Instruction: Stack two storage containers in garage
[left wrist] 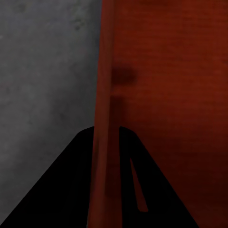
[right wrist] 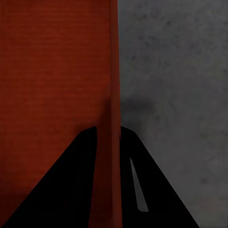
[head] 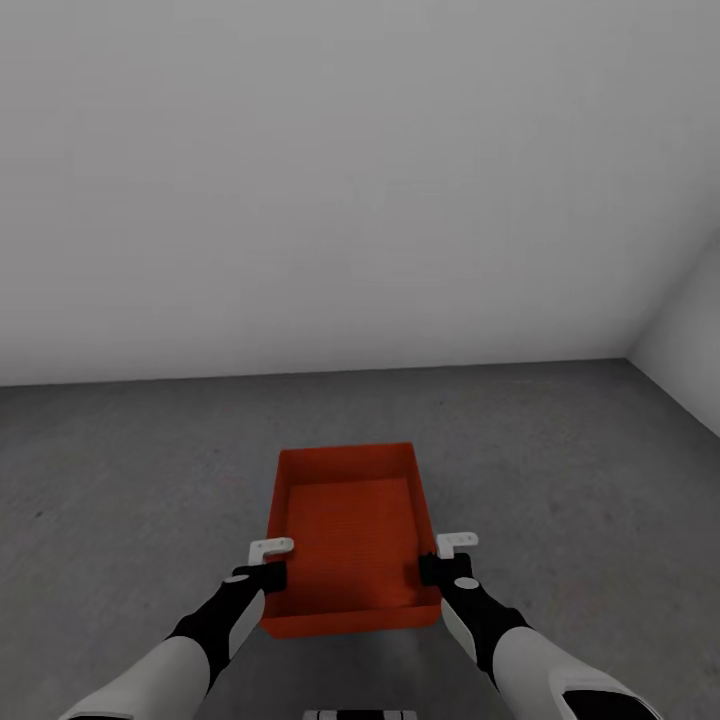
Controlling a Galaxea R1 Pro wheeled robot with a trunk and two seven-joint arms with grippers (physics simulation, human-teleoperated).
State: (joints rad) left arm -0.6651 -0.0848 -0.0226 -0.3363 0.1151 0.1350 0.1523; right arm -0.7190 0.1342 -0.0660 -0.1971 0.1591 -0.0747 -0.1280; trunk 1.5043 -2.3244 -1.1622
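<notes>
One orange-red open-topped storage container [head: 350,530] sits low in front of me over the dark grey garage floor [head: 120,470]; whether it touches the floor I cannot tell. Its inside is empty. My left gripper [head: 268,572] is shut on its left wall and my right gripper [head: 435,568] on its right wall, both near the end closest to me. In the left wrist view the left gripper [left wrist: 105,137] has the thin red wall [left wrist: 105,71] between its dark fingers. The right gripper [right wrist: 108,135] pinches the container wall [right wrist: 111,71] the same way.
A plain white-grey wall [head: 350,180] stands ahead, meeting the floor well beyond the container. A second wall [head: 690,340] closes the right side and forms a corner. Rough grey floor [right wrist: 175,71] spreads on both sides of the box.
</notes>
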